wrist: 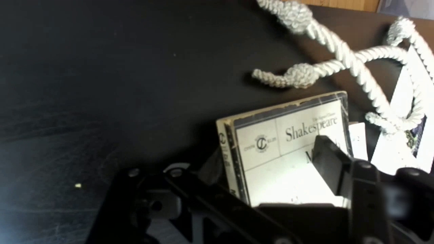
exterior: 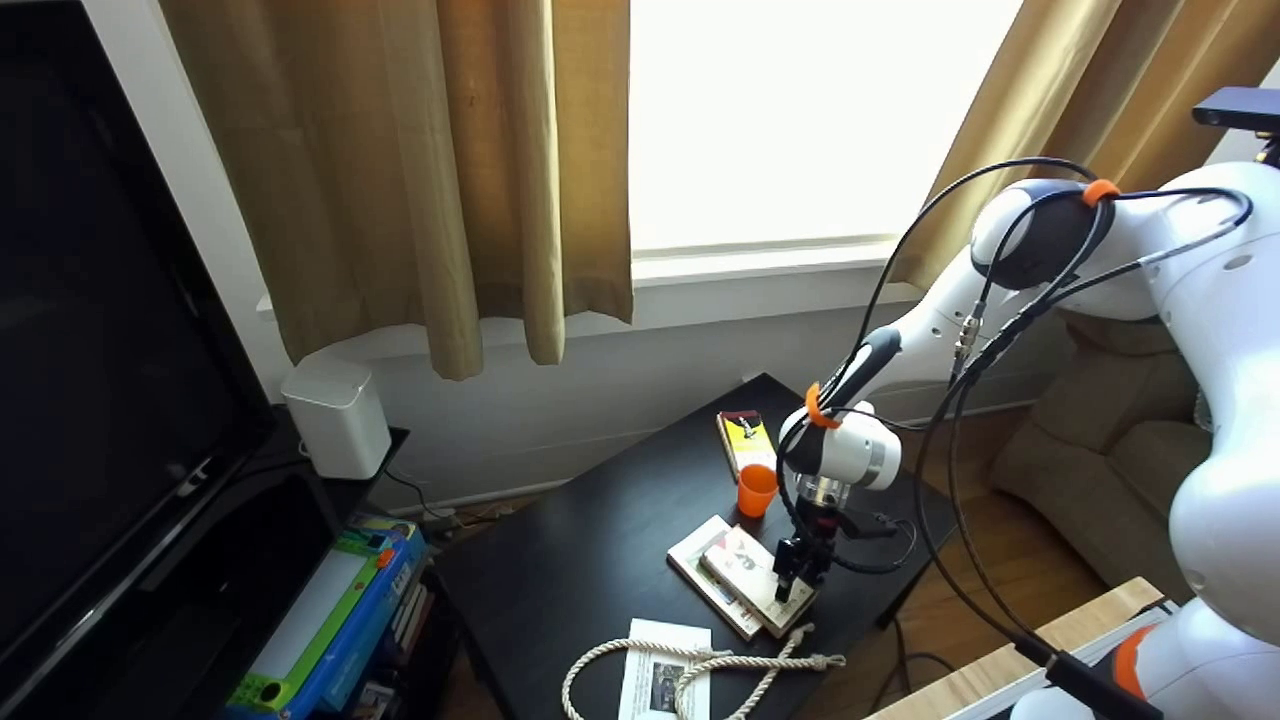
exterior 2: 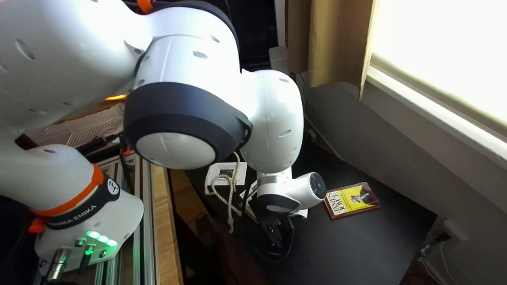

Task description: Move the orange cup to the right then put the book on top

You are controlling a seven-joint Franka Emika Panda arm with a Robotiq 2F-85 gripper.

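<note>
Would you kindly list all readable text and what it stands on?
"Shakespeare": upper book; title mostly hidden after "M".
"2", after a blurred mark: lower book.
"JAMES JOYCE": yellow book.
"ANKA EMIKA", start curving away: robot base.
Too small or blurred: other print on the books and white printed item.

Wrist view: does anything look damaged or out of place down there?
Yes. The Shakespeare book looks worn: its dark cover border is chipped, with tan showing along the top edge. A small pale speck also stands out against the dark table. I see no spill.
</note>
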